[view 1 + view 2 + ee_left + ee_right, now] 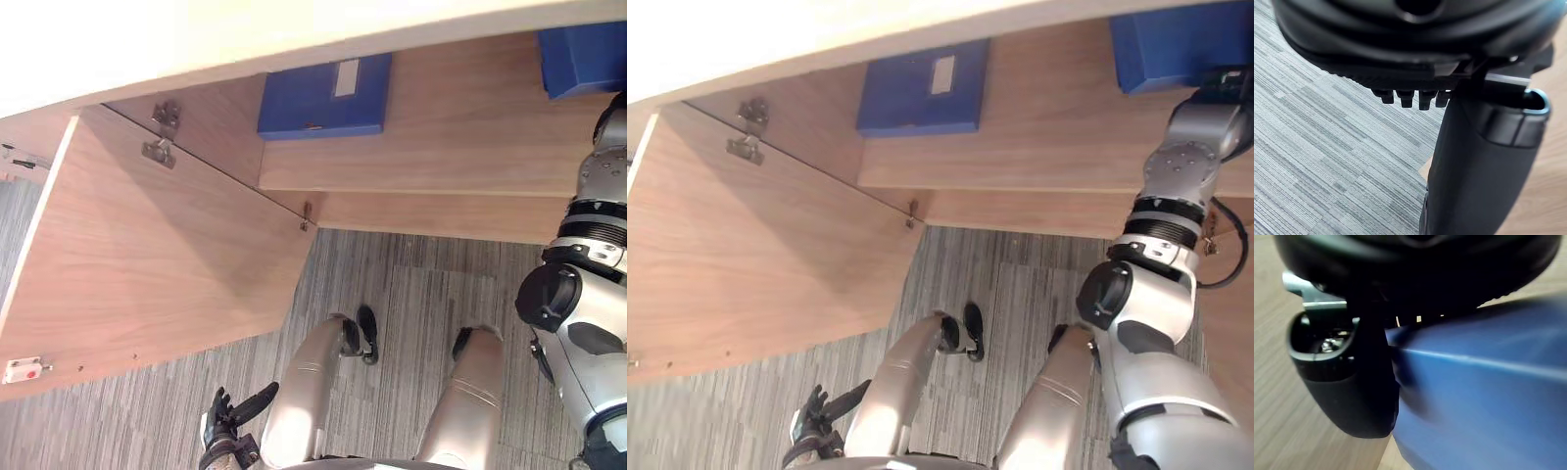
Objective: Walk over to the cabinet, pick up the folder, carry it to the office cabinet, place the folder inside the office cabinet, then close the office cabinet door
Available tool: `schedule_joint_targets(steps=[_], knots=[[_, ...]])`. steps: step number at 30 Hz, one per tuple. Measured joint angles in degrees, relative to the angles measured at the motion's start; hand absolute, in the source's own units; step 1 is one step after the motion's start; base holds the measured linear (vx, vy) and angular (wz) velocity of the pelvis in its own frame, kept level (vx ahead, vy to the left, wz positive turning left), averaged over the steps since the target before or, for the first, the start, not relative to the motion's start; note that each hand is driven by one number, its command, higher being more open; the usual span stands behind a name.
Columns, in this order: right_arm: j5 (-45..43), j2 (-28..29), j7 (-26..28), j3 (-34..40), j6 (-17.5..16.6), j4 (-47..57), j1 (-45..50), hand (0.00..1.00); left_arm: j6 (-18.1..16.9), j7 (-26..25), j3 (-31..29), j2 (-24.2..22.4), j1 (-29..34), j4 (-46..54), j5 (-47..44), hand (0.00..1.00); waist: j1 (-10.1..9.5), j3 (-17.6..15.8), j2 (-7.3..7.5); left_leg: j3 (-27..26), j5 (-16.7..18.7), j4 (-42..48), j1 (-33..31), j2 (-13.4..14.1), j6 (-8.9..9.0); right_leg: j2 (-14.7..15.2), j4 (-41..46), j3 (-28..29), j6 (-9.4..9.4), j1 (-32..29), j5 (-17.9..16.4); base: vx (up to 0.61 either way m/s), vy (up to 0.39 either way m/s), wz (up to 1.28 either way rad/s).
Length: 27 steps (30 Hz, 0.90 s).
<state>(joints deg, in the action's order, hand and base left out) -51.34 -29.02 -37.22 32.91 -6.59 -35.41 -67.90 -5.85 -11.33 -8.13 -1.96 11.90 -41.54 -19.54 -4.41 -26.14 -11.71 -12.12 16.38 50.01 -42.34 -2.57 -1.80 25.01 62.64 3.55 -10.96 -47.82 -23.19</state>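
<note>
Up at the right end of the office cabinet's [460, 211] opening, the blue folder [1171, 44] is sitting over the wooden shelf [451, 117], well back from the shelf's front edge, with its upper part running under the pale top panel [245, 39]. Whether it is resting on the board or hanging just above it cannot be told. The right hand [1347, 387] is gripping it from the near side: in the right wrist view the thumb is pressing flat against the folder's blue face close to one long edge, and the fingers are reaching over to the folder's other side, mostly hidden.

A second blue folder [318, 98] with a white label is lying further left on the same shelf, well apart from the first. A broad stretch of bare board is lying open between the two, and more bare board is showing in front of them.

The cabinet door [147, 264] is standing swung wide to the left on its metal hinges [162, 137], leaving the whole opening free. A small white catch [24, 369] is sitting near its outer corner.

Grey striped carpet floor [411, 294] is stretching out below the shelf. The left hand [227, 416] is hanging low above that carpet, beside the door's lower edge, fingers loosely spread and holding nothing.
</note>
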Motion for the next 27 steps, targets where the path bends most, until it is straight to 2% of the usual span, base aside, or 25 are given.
schedule_joint_targets(steps=[2,3,11,22,27], knots=[[0.13,-0.58,-0.47,-0.31,0.90,-0.05,-0.03,0.00,-0.02,-0.40,0.04,0.06,-0.01,-0.30,-0.19,1.00,0.22,-0.09,0.08,0.02,-0.01,0.33,-0.79,0.02,0.00,0.03,0.64,0.16,0.19,-1.01,-0.26,0.00,-0.041,0.03],[0.49,-0.61,-0.53,-0.53,1.42,-0.07,-0.17,1.00,-0.07,-0.76,0.43,0.24,-0.10,-0.31,-0.16,1.00,0.34,-0.46,0.02,-0.02,-0.06,0.34,-0.97,0.02,0.04,-0.01,0.88,0.29,0.26,-1.34,-0.31,0.02,-0.035,0.00],[4.06,-1.06,-0.45,-4.67,2.66,-4.07,-0.18,1.00,-0.37,-1.31,1.13,1.11,-0.96,-0.91,-0.06,1.00,1.71,-1.50,0.57,-0.19,-0.25,0.46,-2.76,0.05,0.09,-0.18,1.56,0.87,0.23,-3.60,-0.40,0.03,-0.040,0.01],[8.79,-1.33,6.44,-11.66,6.08,-9.74,1.19,1.00,-0.33,-1.26,2.33,2.48,-2.20,-1.48,-0.05,1.00,2.66,-1.76,1.06,-0.15,-0.18,0.07,-0.83,0.60,0.20,-0.50,0.30,0.37,0.00,-1.32,-0.13,0.02,-0.019,-0.03],[13.41,-0.92,9.51,-13.97,8.24,-12.09,2.58,1.00,-0.32,-1.10,2.34,3.19,-2.27,-1.30,-0.08,1.00,3.16,-1.49,2.12,-0.07,-0.16,-0.11,0.02,0.81,0.24,-0.75,-0.10,0.11,0.11,-0.29,0.04,0.01,-0.007,-0.02]])
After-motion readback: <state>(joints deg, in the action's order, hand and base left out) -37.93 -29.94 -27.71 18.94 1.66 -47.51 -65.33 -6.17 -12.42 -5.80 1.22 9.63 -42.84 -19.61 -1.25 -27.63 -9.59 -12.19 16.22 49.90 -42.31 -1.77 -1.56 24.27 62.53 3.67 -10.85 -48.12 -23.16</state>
